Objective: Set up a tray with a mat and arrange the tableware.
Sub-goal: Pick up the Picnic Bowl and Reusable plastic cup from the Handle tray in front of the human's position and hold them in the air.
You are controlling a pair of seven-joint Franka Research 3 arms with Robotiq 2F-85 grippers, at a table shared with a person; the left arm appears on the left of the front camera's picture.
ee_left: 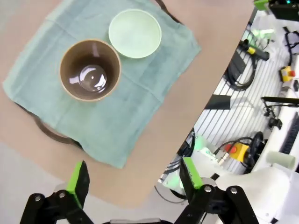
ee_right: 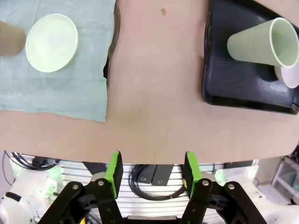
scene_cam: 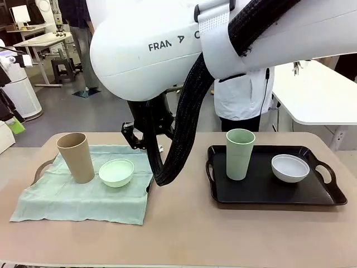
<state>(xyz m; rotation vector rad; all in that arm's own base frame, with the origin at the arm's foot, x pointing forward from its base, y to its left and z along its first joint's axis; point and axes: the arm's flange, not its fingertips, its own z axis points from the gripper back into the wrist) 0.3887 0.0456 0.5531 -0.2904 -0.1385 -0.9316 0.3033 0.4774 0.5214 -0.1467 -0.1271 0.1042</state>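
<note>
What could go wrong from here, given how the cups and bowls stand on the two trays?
The tan cup is tall and stands on the loose mat; a tug on the cloth could tip it.
The black cable loop only looks close to the mat's right edge; it hangs well above the table.
The pale green cup stands near the white bowl on the black tray; reaching for one could knock the other.
</note>
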